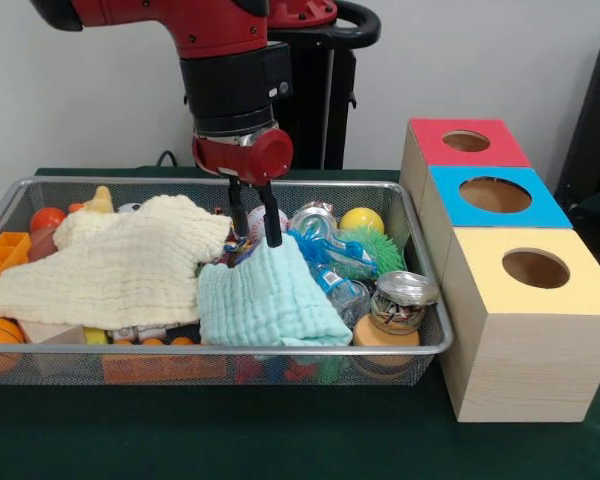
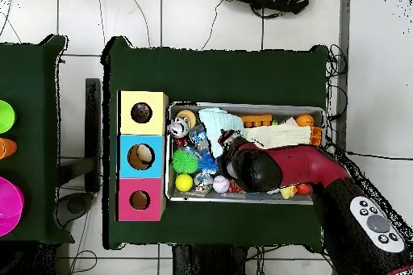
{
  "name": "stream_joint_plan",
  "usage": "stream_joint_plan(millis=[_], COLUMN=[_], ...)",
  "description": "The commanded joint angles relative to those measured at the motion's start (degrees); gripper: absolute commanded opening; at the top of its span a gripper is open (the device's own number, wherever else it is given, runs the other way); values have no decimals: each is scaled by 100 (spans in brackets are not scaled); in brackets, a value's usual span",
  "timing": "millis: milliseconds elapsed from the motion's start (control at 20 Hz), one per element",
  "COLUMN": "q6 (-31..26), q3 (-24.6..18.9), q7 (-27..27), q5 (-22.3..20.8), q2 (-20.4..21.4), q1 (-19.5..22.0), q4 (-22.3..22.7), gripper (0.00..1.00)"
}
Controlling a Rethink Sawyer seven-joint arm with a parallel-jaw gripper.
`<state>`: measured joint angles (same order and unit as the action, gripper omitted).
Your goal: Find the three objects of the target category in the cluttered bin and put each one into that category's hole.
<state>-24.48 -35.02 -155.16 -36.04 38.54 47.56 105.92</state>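
Gripper down in wire bin, fingers wide open, tips just above pale blue cloth (nothing held); cream cloth alongside, yellow ball near the red, blue, yellow hole boxes

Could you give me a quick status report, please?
Gripper open, low over bin, holding nothing. Cloths cover much of the clutter. Holes clear.

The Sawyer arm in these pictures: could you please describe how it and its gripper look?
The arm has glossy red shells over black joints, ending in a black cylindrical wrist and a rounded red gripper mount. The gripper has two thin, straight black fingers. From overhead, a grey button pad sits on the black link.
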Motion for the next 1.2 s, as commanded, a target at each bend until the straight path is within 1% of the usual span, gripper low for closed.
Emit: stream_joint_plan(millis=[50,200,400,550,800,900,950,1050,1100,1200], q6=[-210,216,815,1179,1602,1887,2085,2371,2476,2495], q3=[-552,-553,-252,19,441,848,1117,1468,1560,1503], q7=[1520,1237,693,423,121,-129,-273,-355,-309,-182], q5=[-181,-379,-754,-1027,-1295,-1402,-1451,-1465,-1482,-1442], q2=[-81,33,282,352,338,263,198,89,15,-16], q1=[420,454,217,16,-365,-739,-974,-1239,-1275,-1200], q4=[170,638,1129,1307,1377,1319,1284,1243,1211,1239], gripper=[100,100,100,100,100,100,100,100,100,100])
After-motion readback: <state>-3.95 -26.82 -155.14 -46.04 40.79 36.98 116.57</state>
